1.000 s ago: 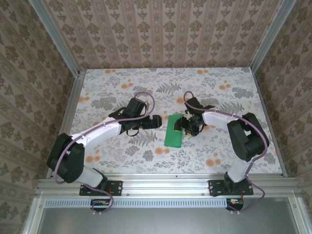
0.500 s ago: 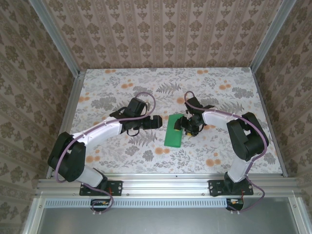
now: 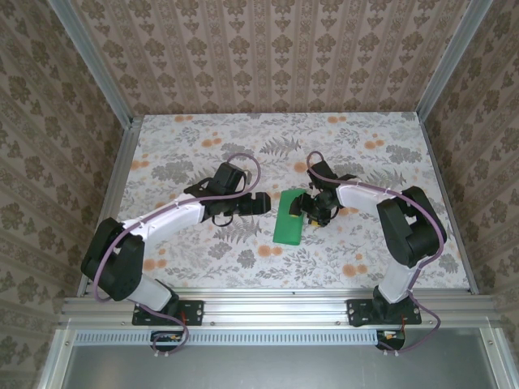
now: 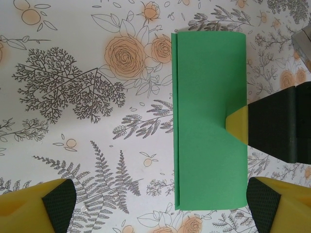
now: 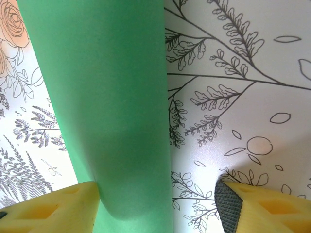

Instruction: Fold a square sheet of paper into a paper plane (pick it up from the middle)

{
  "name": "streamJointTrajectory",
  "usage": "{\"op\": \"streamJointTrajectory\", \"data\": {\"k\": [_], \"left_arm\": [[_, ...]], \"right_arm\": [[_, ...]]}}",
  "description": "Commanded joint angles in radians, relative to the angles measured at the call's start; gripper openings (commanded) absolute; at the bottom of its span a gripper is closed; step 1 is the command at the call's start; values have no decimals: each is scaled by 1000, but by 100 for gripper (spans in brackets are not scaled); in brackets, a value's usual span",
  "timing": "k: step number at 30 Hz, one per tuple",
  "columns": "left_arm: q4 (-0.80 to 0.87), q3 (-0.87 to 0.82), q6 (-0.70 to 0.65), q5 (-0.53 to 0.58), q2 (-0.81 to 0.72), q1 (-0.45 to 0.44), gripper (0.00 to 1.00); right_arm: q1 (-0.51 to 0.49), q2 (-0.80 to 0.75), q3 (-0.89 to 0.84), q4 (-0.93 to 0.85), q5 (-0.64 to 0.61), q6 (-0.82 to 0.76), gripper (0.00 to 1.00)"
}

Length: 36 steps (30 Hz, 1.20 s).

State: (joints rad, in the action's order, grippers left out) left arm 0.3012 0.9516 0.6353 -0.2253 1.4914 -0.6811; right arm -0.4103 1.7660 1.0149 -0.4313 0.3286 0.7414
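The square sheet of paper [image 3: 289,217] lies on the table folded in half into a bright green strip [image 4: 209,121]. My left gripper [image 3: 258,203] hovers just left of it, open, its two pads wide apart [image 4: 163,213] with the strip's near end and bare table between them. My right gripper [image 3: 311,210] is at the strip's right edge, open. One yellow fingertip [image 4: 237,127] rests on the green paper [image 5: 107,111]. In the right wrist view one finger [image 5: 48,208] is against the sheet, the other finger [image 5: 262,204] is over bare table.
The table [image 3: 203,154] wears a floral cloth and is walled by patterned panels with an aluminium frame [image 3: 268,308] along the near edge. Both arm bases sit at that edge.
The left arm has shifted very slightly. The green paper and the right gripper stay where they were.
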Motion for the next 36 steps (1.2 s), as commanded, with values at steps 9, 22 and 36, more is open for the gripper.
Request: {"op": "streamJointTrajectory", "data": {"k": [9, 22, 36], "left_arm": [[-11, 32, -24, -28, 30, -15, 93], [-8, 39, -26, -28, 39, -19, 93], [-10, 35, -25, -32, 40, -20, 80]], "right_arm": [[-19, 80, 41, 17, -2, -10, 69], [-42, 76, 102, -92, -85, -20, 69], [-43, 87, 140, -130, -113, -5, 69]]}}
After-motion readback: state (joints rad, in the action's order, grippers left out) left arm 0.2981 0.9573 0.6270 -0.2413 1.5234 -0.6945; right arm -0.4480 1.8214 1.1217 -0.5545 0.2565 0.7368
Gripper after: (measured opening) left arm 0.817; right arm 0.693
